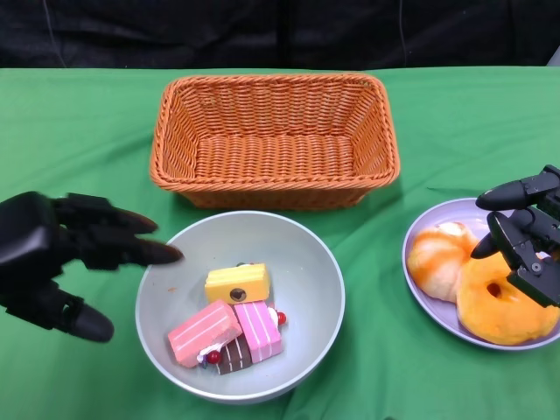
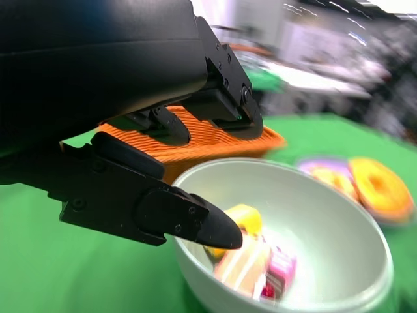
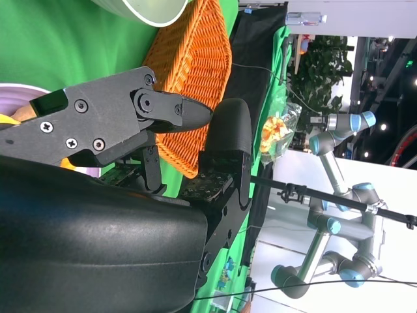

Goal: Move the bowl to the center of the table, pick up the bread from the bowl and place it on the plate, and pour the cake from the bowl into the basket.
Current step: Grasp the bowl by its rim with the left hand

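Now left hand fingers spread beside the bowl, right hand fingers closed above the bread, both empty.

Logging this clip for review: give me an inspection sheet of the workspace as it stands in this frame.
Surface: green cloth over the table, black backdrop behind.
Bowl: grey bowl near the front, holding yellow, pink and brown cake pieces; no bread seen in it.
Plate: purple plate at the right, carrying two orange bread pieces.
Basket: orange wicker basket behind the bowl, nothing seen inside.
Clutter: nothing seen.
Hands: left hand open beside the bowl's left rim, holding nothing; right hand closed above the plate, holding nothing.
Cables: a thin dark line crosses the background in the right wrist view.
Surroundings: a grey robot arm with blue joints and a plant beyond the table.
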`<act>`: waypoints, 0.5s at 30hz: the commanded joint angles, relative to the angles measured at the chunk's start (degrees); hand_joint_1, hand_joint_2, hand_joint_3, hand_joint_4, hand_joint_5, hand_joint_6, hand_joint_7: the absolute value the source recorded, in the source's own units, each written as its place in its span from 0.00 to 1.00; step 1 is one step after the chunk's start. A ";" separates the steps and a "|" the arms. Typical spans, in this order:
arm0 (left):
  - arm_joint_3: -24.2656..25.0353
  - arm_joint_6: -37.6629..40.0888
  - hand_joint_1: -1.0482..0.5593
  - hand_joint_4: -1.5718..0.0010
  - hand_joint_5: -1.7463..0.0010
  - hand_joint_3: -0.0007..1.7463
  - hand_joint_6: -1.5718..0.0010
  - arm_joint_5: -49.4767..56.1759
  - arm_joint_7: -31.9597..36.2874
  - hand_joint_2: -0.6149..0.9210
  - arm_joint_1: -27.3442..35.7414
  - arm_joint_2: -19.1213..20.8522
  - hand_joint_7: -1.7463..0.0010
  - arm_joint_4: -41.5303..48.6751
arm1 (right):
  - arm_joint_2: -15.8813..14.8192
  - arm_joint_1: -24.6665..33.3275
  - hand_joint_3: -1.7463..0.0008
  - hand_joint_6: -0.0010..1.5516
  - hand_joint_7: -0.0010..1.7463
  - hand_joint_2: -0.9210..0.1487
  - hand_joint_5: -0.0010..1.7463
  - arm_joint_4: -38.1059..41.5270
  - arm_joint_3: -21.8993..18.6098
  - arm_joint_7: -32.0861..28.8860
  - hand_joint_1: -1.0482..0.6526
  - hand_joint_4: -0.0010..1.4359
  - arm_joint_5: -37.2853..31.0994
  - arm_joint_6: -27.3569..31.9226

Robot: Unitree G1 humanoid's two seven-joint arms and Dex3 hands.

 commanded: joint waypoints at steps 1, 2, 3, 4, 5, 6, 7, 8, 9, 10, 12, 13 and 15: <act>-0.59 -1.06 0.24 0.51 0.94 0.00 0.52 7.84 6.94 0.89 -1.40 1.18 0.98 -3.16 | -0.13 -0.10 0.73 0.47 0.62 0.09 0.81 0.44 -0.47 -0.97 0.54 0.49 0.01 -0.80; -0.78 -1.06 0.25 0.50 0.95 0.00 0.50 10.46 9.55 0.89 -1.53 1.02 0.98 -4.17 | -0.02 -0.02 0.74 0.47 0.61 0.09 0.81 0.38 -0.38 -1.15 0.54 0.49 -0.03 -0.81; -1.05 -1.06 0.26 0.49 0.95 0.00 0.49 13.08 12.44 0.89 -1.63 0.80 0.98 -5.08 | 0.09 0.08 0.74 0.47 0.61 0.09 0.81 0.24 -0.31 -1.29 0.55 0.49 0.01 -0.70; -1.29 -1.06 0.27 0.47 0.95 0.00 0.47 15.78 15.43 0.89 -1.72 0.75 0.97 -5.80 | 0.15 0.15 0.74 0.47 0.61 0.08 0.81 0.14 -0.24 -1.41 0.55 0.49 0.06 -0.62; -1.82 -1.06 0.28 0.46 0.95 0.00 0.46 18.62 18.42 0.89 -1.89 0.63 0.98 -6.53 | 0.24 0.26 0.74 0.47 0.62 0.08 0.81 0.00 -0.16 -1.71 0.55 0.49 -0.14 -0.56; -2.23 -1.06 0.28 0.45 0.95 0.00 0.45 21.45 21.42 0.90 -2.06 0.70 0.98 -7.05 | 0.27 0.33 0.74 0.47 0.62 0.08 0.81 -0.08 -0.09 -1.94 0.56 0.49 -0.31 -0.54; -2.53 -1.06 0.29 0.44 0.95 0.01 0.45 24.21 24.36 0.90 -2.24 0.87 0.98 -7.44 | 0.27 0.37 0.74 0.47 0.62 0.08 0.81 -0.13 -0.03 -2.12 0.56 0.49 -0.42 -0.54; -3.54 -1.06 0.29 0.43 0.95 0.01 0.44 27.17 27.43 0.91 -2.42 0.77 0.98 -7.94 | 0.35 0.52 0.73 0.47 0.62 0.08 0.81 -0.30 0.06 -2.36 0.56 0.49 -0.52 -0.39; -4.29 -1.06 0.30 0.42 0.95 0.01 0.44 30.01 30.45 0.92 -2.60 0.79 0.98 -8.33 | 0.39 0.62 0.73 0.47 0.62 0.08 0.81 -0.41 0.14 -2.51 0.56 0.49 -0.55 -0.29; -4.91 -1.06 0.30 0.41 0.96 0.01 0.43 32.79 33.48 0.92 -2.80 0.89 0.98 -8.66 | 0.40 0.70 0.73 0.47 0.62 0.08 0.81 -0.48 0.20 -2.63 0.56 0.49 -0.56 -0.21; -6.39 -0.28 0.30 0.41 0.96 0.01 0.43 38.12 40.15 0.93 -3.18 1.57 0.98 -9.54 | 0.34 0.75 0.73 0.47 0.62 0.08 0.81 -0.53 0.30 -2.79 0.56 0.49 -0.53 -0.18; -7.83 0.78 0.30 0.41 0.96 0.01 0.43 40.85 44.27 0.93 -3.36 2.19 0.98 -10.21 | 0.30 0.76 0.73 0.47 0.62 0.08 0.81 -0.53 0.35 -2.84 0.56 0.49 -0.51 -0.19; -12.04 3.84 0.30 0.40 0.97 0.01 0.43 46.37 53.77 0.93 -3.88 3.80 0.99 -11.68 | 0.24 0.77 0.72 0.47 0.62 0.09 0.81 -0.53 0.41 -2.92 0.56 0.49 -0.47 -0.20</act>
